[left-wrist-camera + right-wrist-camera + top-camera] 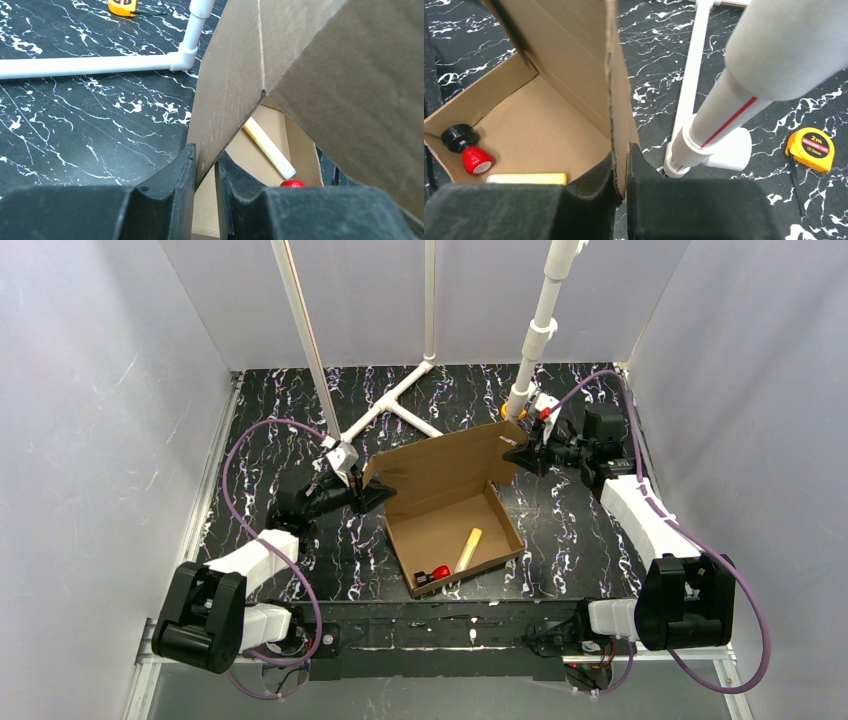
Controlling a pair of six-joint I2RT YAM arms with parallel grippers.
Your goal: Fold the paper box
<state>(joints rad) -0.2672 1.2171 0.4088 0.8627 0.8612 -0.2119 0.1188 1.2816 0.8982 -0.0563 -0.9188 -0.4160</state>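
Black table (pixel 300 410) with white streaks holds the brown cardboard paper box (pixel 450 530) in its middle, lid up. The left gripper (pixel 375 490) and right gripper (pixel 520 455) each pinch one lid corner tight. If one pulls harder, the lid may tear or slip free.

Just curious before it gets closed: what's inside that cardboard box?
Lying on the floor of the paper box are a pale yellow stick and a small red-and-black item. Nothing sits along the back edge, beneath the raised lid.
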